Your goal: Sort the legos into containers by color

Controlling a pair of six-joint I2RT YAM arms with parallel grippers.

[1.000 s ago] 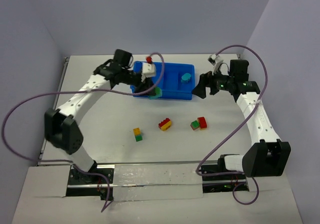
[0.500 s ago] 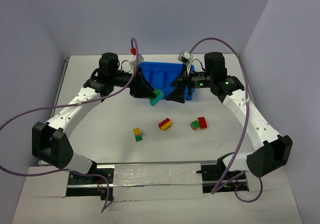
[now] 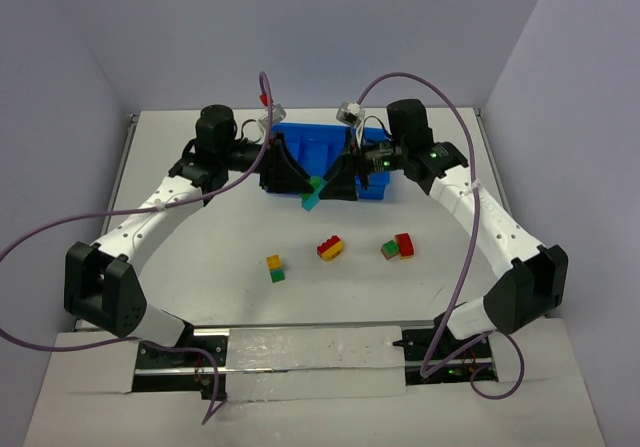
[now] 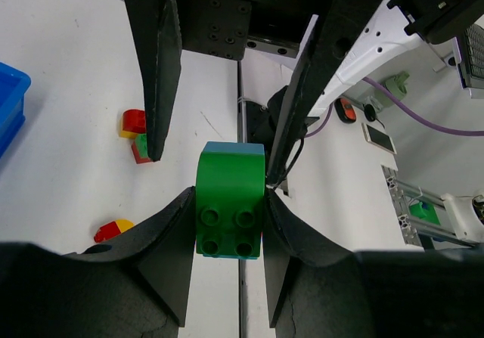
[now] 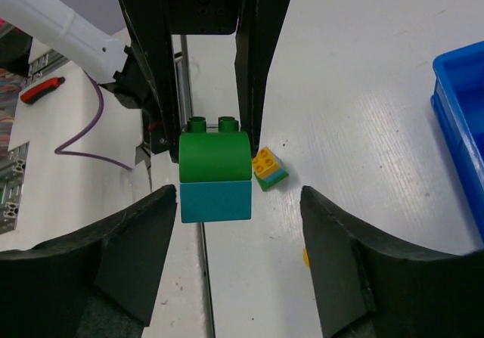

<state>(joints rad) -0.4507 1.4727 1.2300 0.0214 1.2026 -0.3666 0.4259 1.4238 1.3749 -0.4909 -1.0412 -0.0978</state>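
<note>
Brick pair (image 3: 313, 195), green joined to teal, hangs clear of the table (image 3: 230, 297), just in front of the near wall of the tray (image 3: 305, 145). The tray sits mid-way along the table's far edge.

The left gripper (image 3: 303, 189) is clamped on the green half. Only the left wrist view shows both pads pressed against its sides, with four studs facing the camera and just a sliver of teal visible.

The right gripper (image 3: 326, 188) straddles the teal half with jaws spread. Only the right wrist view shows this: one finger is at the teal face and the other stands well apart from it.

Only the top view shows the whole layout. The yellow-green pair (image 3: 274, 268), red-yellow pair (image 3: 330, 248) and green-red pair (image 3: 399, 246) lie mid-table, nearer the near edge.
</note>
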